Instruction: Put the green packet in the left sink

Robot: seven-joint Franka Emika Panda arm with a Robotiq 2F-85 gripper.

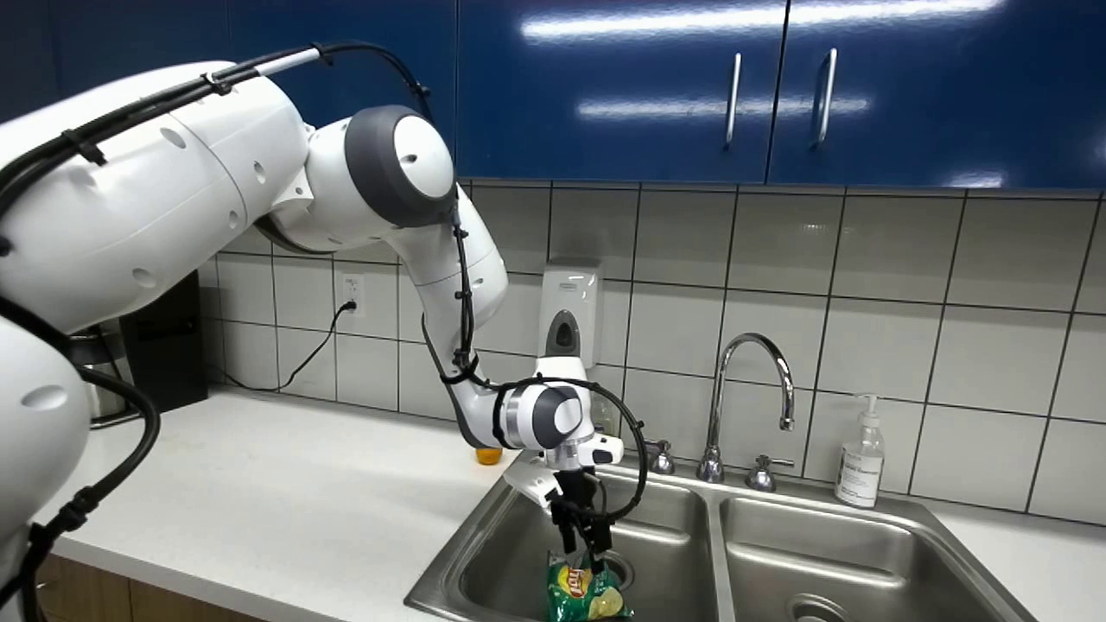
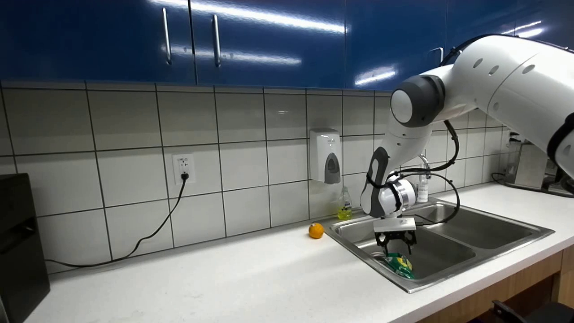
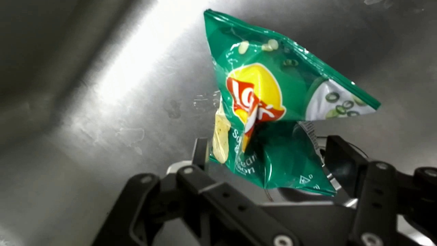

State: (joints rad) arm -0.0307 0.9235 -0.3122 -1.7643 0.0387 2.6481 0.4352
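Orange is sitting over there on the worktop nr. yellowish btl.; white dispenser is hanging on tiled wall, blk. cord is trailing from outlet.

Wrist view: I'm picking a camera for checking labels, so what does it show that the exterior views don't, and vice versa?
Only the wrist view shows the small lettering below the logo and printed green rings on the green packet. Only the exterior views show the tap, orange and blue cupboards. Both show the packet, the sink and the open gripper.
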